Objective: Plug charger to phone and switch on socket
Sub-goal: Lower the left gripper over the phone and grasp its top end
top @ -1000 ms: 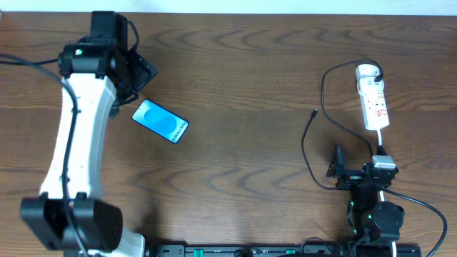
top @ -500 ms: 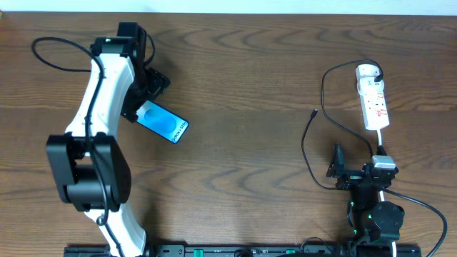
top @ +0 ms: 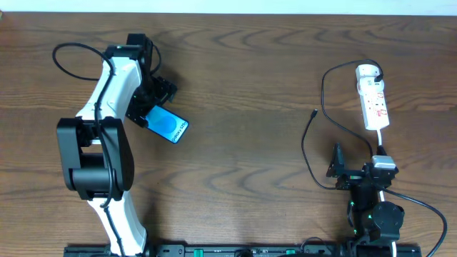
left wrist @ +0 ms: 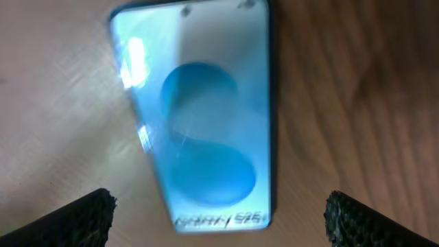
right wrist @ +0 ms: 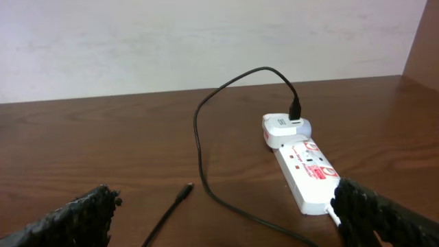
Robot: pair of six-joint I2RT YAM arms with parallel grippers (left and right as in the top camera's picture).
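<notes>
The phone (top: 169, 126) lies flat and screen-up on the left of the bench (top: 243, 71), its text end toward the right. The left gripper (top: 152, 103) hangs over its far-left end, fingers spread wide and holding nothing. The phone looks stiff, slim and glassy, so it will likely slide on the wood; its long black edges are the place to pinch. Well apart on the right, the charger (top: 305, 146) trails from the far end of the socket (top: 373, 96), its plug tip (top: 315, 112) lying free. That cable looks light and limp, best taken just behind the tip. The right gripper (top: 337, 165) sits open nearby, empty.
</notes>
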